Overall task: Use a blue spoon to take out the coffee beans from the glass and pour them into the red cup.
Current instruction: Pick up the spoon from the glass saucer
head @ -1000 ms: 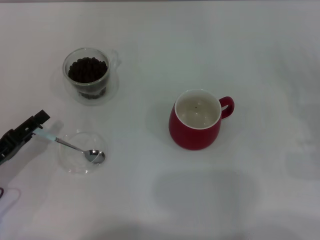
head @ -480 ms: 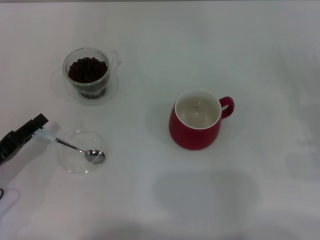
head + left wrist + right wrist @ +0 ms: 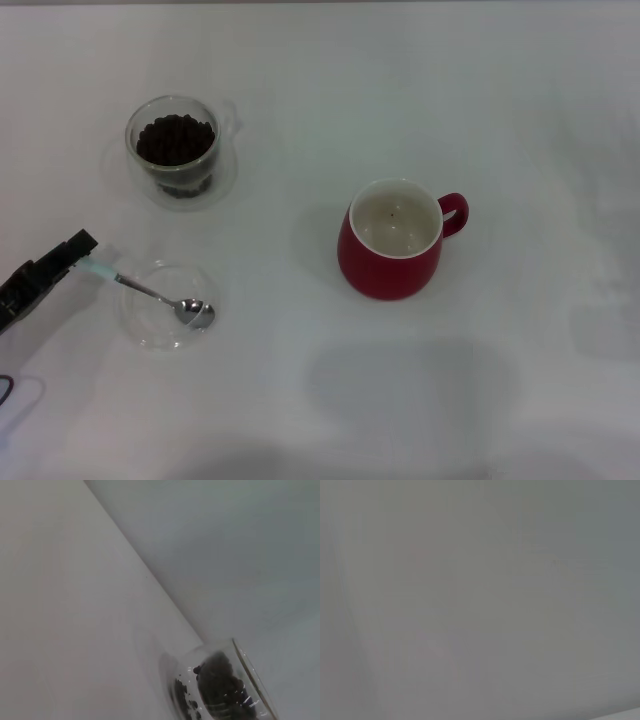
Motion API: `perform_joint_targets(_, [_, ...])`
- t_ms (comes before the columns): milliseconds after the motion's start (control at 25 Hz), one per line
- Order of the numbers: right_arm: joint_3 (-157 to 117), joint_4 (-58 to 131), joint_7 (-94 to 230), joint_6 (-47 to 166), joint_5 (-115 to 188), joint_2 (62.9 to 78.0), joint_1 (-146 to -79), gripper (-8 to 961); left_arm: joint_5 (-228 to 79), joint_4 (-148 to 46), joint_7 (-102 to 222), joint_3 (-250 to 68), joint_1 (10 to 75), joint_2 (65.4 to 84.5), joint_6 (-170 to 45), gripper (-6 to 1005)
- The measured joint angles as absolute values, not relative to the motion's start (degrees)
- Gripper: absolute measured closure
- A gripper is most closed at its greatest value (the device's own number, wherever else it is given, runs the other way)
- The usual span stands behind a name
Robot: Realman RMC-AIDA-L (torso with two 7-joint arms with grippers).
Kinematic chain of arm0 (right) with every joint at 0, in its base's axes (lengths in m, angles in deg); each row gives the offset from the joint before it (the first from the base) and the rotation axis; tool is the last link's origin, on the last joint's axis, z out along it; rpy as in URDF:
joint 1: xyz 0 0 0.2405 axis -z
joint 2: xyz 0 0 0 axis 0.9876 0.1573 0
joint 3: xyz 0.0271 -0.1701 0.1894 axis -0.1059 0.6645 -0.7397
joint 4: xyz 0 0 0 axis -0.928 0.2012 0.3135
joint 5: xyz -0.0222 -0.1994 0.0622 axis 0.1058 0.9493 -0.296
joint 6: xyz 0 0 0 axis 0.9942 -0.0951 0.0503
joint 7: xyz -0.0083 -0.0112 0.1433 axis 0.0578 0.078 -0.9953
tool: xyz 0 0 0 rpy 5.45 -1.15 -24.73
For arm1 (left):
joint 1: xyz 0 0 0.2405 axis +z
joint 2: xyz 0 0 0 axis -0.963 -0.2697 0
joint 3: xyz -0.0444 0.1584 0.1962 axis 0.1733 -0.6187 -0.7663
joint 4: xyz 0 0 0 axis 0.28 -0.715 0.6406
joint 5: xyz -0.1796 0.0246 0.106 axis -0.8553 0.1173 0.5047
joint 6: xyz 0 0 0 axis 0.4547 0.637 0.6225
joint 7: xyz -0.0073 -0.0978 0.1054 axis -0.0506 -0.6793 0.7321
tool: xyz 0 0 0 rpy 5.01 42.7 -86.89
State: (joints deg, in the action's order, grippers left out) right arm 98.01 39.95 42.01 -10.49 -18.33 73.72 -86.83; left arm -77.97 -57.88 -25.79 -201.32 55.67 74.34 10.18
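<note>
The glass [image 3: 176, 150], full of coffee beans [image 3: 175, 140], stands at the far left of the table; it also shows in the left wrist view [image 3: 220, 692]. The blue spoon [image 3: 150, 292] lies with its metal bowl in a shallow clear dish [image 3: 140, 325] and its pale handle pointing left. My left gripper [image 3: 78, 250], low at the left edge, is closing on the handle's end. The red cup [image 3: 390, 265] stands upright right of centre, handle to the right, with one dark speck on its whitish inside. My right gripper is out of view.
The white table [image 3: 320, 400] spreads all round. The dish lies below the glass and well left of the red cup. The right wrist view shows only a plain grey surface.
My left gripper has partly closed. The spoon's bowl has slid a little to the right inside the dish. The glass and the red cup have not moved.
</note>
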Motion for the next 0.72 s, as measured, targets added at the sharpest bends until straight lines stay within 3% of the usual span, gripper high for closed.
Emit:
perform_joint_targets(240, [98.0, 39.9, 42.0, -10.5, -18.3, 73.72, -86.8, 379, -78.0, -57.6, -25.8, -201.4, 55.6, 74.07, 10.6, 776])
perform_joint_targets(480, [98.0, 39.9, 42.0, -10.1, -18.3, 73.72, -86.8, 379, -78.0, -57.5, -25.8, -201.2, 55.7, 73.71, 11.6, 862])
perform_joint_targets(720, [98.0, 39.9, 42.0, -9.6, -18.3, 73.72, -86.9, 379, -78.1, -57.8, -25.8, -201.1, 55.7, 72.88, 13.6, 863])
